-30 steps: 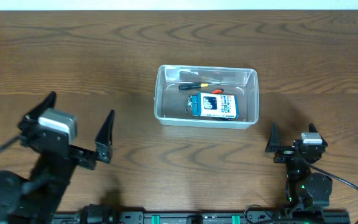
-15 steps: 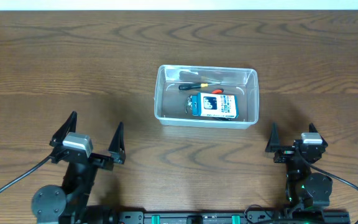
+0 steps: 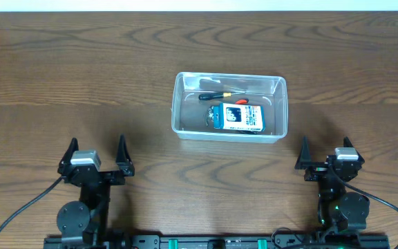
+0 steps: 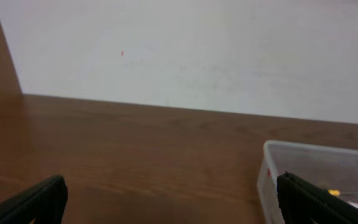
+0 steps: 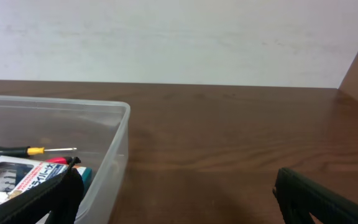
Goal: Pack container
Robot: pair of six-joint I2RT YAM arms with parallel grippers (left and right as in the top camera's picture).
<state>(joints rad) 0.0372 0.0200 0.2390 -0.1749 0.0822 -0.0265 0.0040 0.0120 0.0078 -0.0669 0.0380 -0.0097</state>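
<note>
The clear plastic container [image 3: 177, 104] stands at the table's middle. It holds a black-handled screwdriver [image 3: 216, 95], a small red item [image 3: 241, 102] and a blue-and-white box [image 3: 238, 117]. My left gripper [image 3: 97, 145] rests near the front edge, left of the container, open and empty. My right gripper [image 3: 325, 149] rests at the front right, also open and empty. In the left wrist view the left gripper [image 4: 176, 205] shows bare wood between its fingers, with the container [image 4: 303, 149] to the right. The right wrist view has the right gripper [image 5: 179, 202] beside the container's wall [image 5: 118, 143], the screwdriver [image 5: 23, 150] and box [image 5: 17, 177] inside.
The brown wooden table [image 3: 81, 69] runs out to a white wall [image 4: 197, 56] at the back. Both arm bases and their cables sit along the front edge [image 3: 199, 242].
My left arm has drawn back toward the front edge and settled lower, its gripper still open. The right arm and the container have not moved.
</note>
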